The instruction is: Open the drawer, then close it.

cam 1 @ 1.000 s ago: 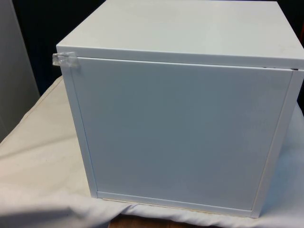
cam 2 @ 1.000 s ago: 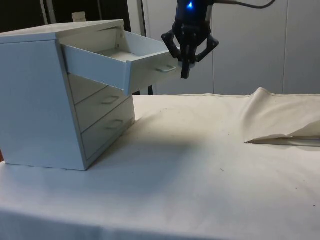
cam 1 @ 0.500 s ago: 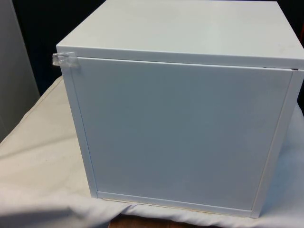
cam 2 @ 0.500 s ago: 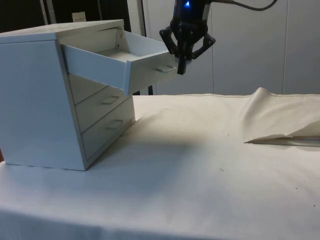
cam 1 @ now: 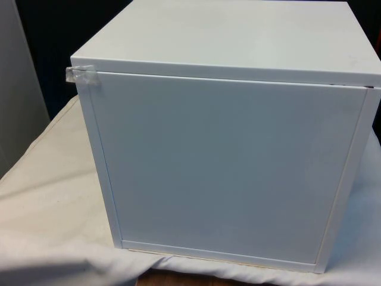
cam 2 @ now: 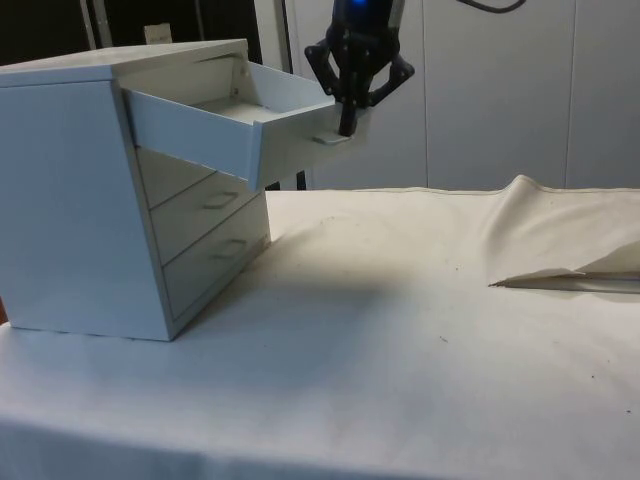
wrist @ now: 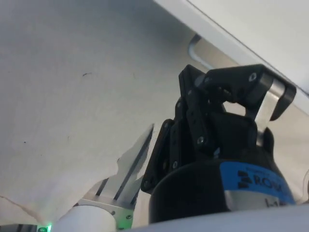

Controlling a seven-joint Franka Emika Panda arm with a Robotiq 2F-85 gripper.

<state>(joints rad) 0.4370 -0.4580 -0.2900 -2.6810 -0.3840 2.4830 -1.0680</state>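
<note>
Four drawers sit in the white chest of drawers (cam 2: 90, 190), and the top drawer (cam 2: 250, 125) is pulled well out while the three below it are pushed in. In the side view the black gripper (cam 2: 347, 128) hangs at the front of that open drawer, its tip right at the small white handle (cam 2: 332, 139) on the drawer's face; whether it touches the handle cannot be told. Its fingers appear drawn together, with nothing held between them. The chest stands on the white cloth (cam 2: 400, 330) near one end of the table, and the cloth is rumpled into a raised fold further along.

From the front view the chest's plain back panel (cam 1: 226, 167) faces the camera, with a scrap of clear tape (cam 1: 80, 75) stuck at its upper corner on the front view's left.

Seen from the wrist, the drawer's handle (wrist: 195, 50) lies just beyond the finger (wrist: 268, 104). Part of a printed word, beginning "RO", reads on a blue band around the gripper's body.
</note>
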